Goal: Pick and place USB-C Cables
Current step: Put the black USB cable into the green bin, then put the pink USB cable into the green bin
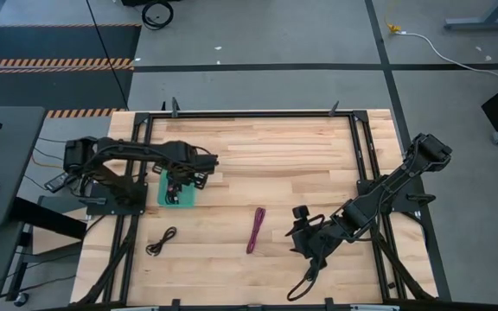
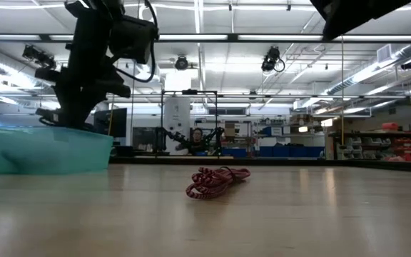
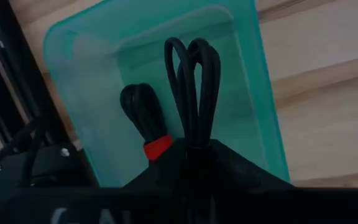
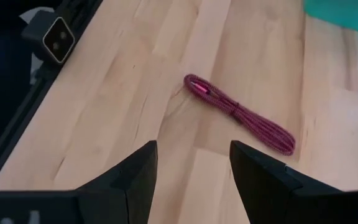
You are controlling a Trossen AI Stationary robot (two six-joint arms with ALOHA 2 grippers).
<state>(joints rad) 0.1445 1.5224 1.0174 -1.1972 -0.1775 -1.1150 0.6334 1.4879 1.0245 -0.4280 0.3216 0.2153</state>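
Left wrist view: left gripper (image 3: 194, 152) clamped on upright black cable (image 3: 194, 87) over tray (image 3: 73, 74).

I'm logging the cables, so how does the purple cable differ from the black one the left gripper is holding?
The purple cable lies loose on the table; the black cable is clamped in the left gripper over the teal tray. Purple is braided, black smooth. Both are bundled.

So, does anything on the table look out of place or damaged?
Nothing stands out. The left gripper holds a black cable over the teal tray. The magenta cable and another black cable lie loose on the table, undamaged.
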